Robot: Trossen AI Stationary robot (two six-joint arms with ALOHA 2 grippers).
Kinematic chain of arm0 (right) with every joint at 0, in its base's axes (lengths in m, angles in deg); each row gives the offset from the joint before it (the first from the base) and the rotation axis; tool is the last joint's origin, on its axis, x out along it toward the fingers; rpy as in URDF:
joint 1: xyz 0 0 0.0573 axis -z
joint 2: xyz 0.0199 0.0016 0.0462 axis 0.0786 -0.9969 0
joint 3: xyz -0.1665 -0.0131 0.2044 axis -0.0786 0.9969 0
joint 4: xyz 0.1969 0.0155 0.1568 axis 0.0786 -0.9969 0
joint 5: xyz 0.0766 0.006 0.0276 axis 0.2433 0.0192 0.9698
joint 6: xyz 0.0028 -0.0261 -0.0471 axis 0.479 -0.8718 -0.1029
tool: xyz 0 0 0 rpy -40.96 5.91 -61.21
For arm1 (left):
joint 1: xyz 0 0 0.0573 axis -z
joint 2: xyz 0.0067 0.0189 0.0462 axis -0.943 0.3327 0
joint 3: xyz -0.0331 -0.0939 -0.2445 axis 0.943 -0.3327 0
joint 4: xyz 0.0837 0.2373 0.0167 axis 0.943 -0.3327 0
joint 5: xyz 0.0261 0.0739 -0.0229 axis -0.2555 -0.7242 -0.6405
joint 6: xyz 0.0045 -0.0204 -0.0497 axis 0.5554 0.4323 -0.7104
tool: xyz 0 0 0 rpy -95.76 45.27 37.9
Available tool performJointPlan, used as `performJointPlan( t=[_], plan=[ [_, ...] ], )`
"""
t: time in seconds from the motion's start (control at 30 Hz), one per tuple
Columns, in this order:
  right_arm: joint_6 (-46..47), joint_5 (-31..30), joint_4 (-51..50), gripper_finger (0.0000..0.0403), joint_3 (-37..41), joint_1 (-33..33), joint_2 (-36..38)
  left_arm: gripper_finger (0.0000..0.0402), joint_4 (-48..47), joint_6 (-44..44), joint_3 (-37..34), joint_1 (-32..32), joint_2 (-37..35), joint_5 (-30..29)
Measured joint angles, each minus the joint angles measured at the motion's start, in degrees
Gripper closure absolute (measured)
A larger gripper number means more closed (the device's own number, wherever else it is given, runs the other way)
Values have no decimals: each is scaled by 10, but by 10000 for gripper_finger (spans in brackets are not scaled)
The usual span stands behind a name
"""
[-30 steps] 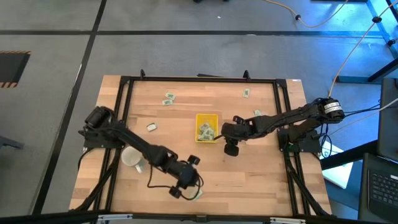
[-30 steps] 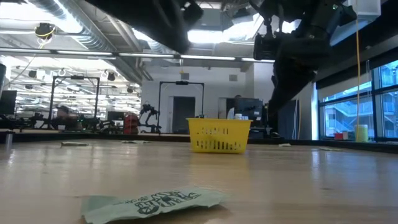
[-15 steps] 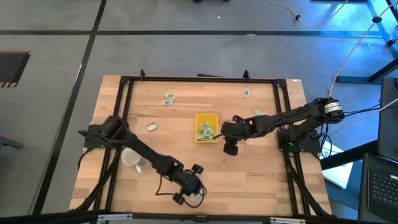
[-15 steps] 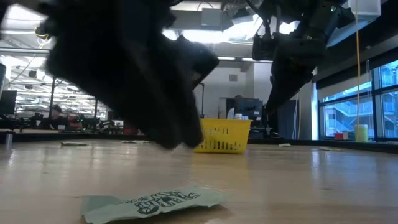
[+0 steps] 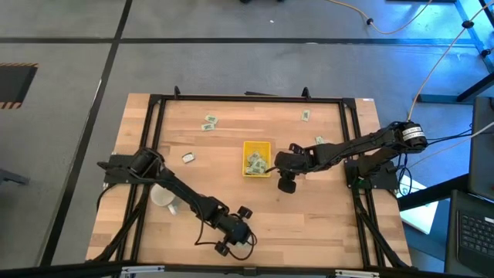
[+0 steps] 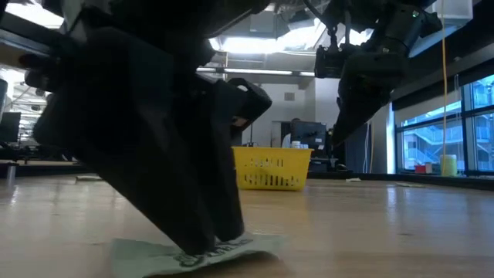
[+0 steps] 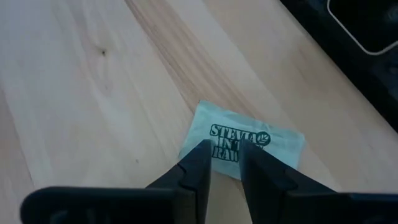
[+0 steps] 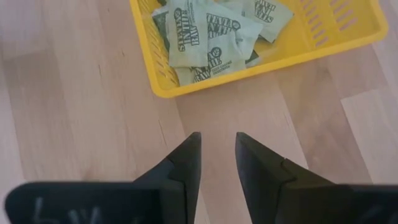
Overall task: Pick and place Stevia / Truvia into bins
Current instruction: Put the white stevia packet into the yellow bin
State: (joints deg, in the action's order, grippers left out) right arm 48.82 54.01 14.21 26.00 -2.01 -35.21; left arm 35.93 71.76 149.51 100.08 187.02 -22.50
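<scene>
A pale green Stevia packet (image 7: 267,140) lies flat on the wooden table near its near edge; it also shows in the low view (image 6: 255,245). My left gripper (image 7: 225,155) stands on it, fingers pointing down with a narrow gap between them; in the high view it is at the near middle (image 5: 235,235). My right gripper (image 8: 219,149) is open and empty, above the table just right of the yellow tray (image 5: 258,145). The tray (image 8: 261,62) holds several packets (image 8: 208,40). My left gripper touches the packet's printed top face (image 7: 224,134) with both fingertips (image 6: 208,243), coming from above and slanting down. The tips stand a little apart on the packet's middle. The packet lies flat on the table under them.
Loose packets lie at the far left (image 5: 209,121), left of the tray (image 5: 187,157), at the far right (image 5: 306,115) and right of the tray (image 5: 319,140). A white mug (image 5: 164,195) lies under the left arm. A black frame (image 5: 247,98) runs round the table.
My left gripper has gone toward the table's near edge and down, until its fingertips stand on the packet. The packet has stayed where it lay.
</scene>
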Motion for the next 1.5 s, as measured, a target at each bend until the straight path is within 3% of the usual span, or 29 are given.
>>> performJointPlan(
  t=[0.5, 0.6, 0.73, 1.03, 1.33, 1.5],
  plan=[
    [-2, 0, -1, 300, 0, 0, 0, 396, -13, -44, 1, -2, 9, 9],
    [-2, 0, -1, 300, 0, 0, 0, 396, -75, -51, -2, -16, -21, 26],
    [-2, 0, -1, 300, 0, 0, 0, 398, -174, -73, -7, -52, -81, 9],
    [62, 2, -66, 300, -9, 11, 60, 397, -164, -109, -3, -156, -205, -95],
    [134, 0, -157, 300, -10, 79, 184, 397, -149, -91, -3, -277, -195, -103],
    [144, -2, -170, 300, -10, 100, 211, 397, -142, -53, -3, -328, -169, -50]
  ],
)
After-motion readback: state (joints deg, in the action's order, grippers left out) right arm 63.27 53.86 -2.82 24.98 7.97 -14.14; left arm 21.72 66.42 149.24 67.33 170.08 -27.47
